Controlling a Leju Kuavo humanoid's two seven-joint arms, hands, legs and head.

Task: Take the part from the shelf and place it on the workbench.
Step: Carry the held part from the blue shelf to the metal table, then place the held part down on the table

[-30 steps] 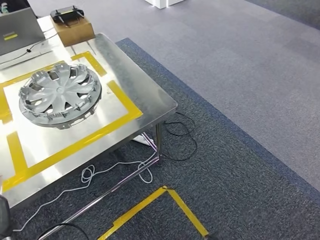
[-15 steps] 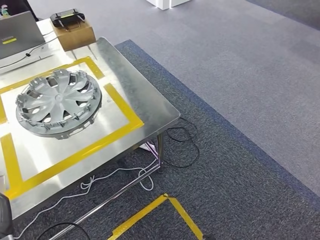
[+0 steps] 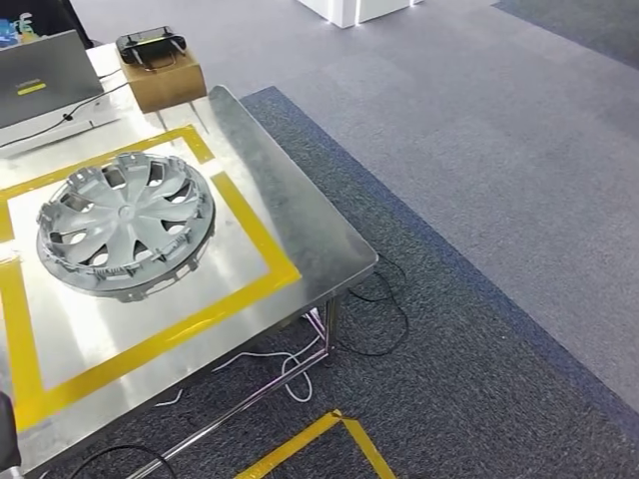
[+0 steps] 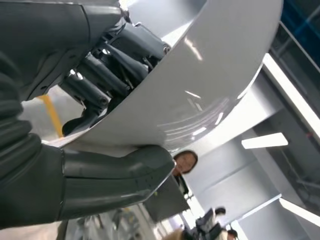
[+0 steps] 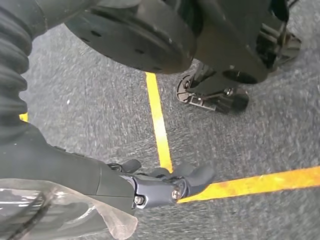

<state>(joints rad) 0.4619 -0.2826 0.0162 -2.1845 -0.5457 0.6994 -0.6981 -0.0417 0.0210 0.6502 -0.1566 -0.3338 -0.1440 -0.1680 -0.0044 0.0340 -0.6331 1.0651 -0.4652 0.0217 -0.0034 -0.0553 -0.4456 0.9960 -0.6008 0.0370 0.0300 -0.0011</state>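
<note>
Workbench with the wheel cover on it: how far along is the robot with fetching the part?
Done: a part is picked up, and the left hand grips a smooth, pale curved part between thumb and fingers. A wheel cover already lies inside the yellow tape frame on the workbench. In hand: carrying. Left: setting the held part on the bench. The right hand hangs over the carpet, holding nothing.

Grey carpet floor (image 3: 489, 200), yellow tape (image 3: 317, 439)
</note>
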